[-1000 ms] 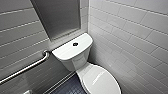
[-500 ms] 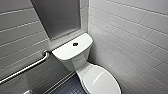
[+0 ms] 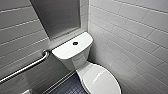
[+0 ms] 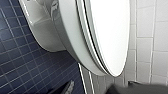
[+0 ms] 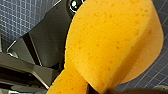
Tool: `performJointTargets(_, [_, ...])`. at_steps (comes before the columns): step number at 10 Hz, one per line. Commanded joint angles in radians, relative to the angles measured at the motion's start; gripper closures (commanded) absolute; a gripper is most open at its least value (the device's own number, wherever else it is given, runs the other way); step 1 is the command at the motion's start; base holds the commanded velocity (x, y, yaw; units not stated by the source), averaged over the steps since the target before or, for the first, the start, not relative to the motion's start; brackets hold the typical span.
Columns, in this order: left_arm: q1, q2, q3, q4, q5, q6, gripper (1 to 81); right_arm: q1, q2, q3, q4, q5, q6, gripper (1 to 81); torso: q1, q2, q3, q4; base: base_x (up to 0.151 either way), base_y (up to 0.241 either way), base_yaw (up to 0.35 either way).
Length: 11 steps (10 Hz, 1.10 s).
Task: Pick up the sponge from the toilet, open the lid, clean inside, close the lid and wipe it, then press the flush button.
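Walls (image 3: 130, 30): white tile closes in on two sides of the corner. You have little room to swing an arm, so a wide reach could scrape the tile.
Floor (image 4: 20, 62): small dark blue tiles. Anything you drop here lands low beside the bowl and would be awkward to recover.
Toilet (image 3: 85, 65): white, glossy, set into the corner. Its surface looks slick, so a hard push could skid off it.
Lid (image 3: 102, 80): down on the seat, which the left wrist view shows edge-on. A poor catch under its rim could let it drop back with a bang.
Grab bar (image 3: 25, 68): metal, on the wall to the toilet's left, close enough to snag your left arm.
Sponge (image 5: 110, 45): orange and porous, close up in the right wrist view and off the toilet.
Right gripper (image 5: 87, 87): appears clenched on the sponge's narrow end, where the foam is pinched to a waist. So small a bite could let the sponge twist or pull free under scrubbing pressure.
Left gripper (image 4: 135, 88): you cannot tell its state.
Flush button (image 3: 75, 43): dark, round, centred on the tank top. It is a small target, and a stray brush could trigger it early.
Writing: a faint mark on the lid, not readable.
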Motion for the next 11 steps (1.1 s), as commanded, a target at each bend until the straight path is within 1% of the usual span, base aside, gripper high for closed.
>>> performJointTargets(1, [-0.081,0.004,0.028,-0.002,0.050,-0.002,1.0,-0.009,-0.033,0.012,-0.022,-0.073,0.000,81.1,0.000,0.000,0.002,0.000,0.000,0.000,0.000])
performJointTargets(3, [-0.103,0.018,0.028,-0.002,0.048,-0.017,1.0,-0.007,-0.030,0.011,-0.025,-0.073,0.000,81.1,0.000,0.000,-0.040,0.000,0.000,0.000,0.000])
performJointTargets(4, [-0.106,0.029,0.028,-0.001,0.044,-0.018,1.0,-0.007,-0.026,0.008,-0.025,-0.073,0.000,81.1,0.001,0.000,-0.047,0.000,0.000,0.000,0.000])
performJointTargets(7, [-0.108,0.064,0.003,0.007,0.039,-0.015,1.0,0.000,-0.015,-0.005,-0.024,-0.073,0.001,81.1,0.001,0.000,-0.049,0.000,0.000,0.000,0.000])
performJointTargets(9, [-0.114,0.087,0.002,0.005,0.001,-0.017,1.0,0.010,-0.009,-0.008,-0.022,-0.073,0.004,81.1,0.001,0.000,-0.049,0.000,0.000,0.000,0.000])
performJointTargets(10, [-0.118,0.095,-0.012,-0.001,0.002,-0.017,1.0,0.013,-0.009,-0.006,-0.022,-0.073,0.006,81.1,0.001,0.000,-0.049,0.000,0.000,0.000,0.000])
performJointTargets(11, [-0.120,0.095,-0.018,-0.002,0.002,-0.018,1.0,0.014,-0.007,-0.008,-0.022,-0.073,0.009,81.1,0.066,-0.100,-0.049,0.000,0.000,0.000,0.000])
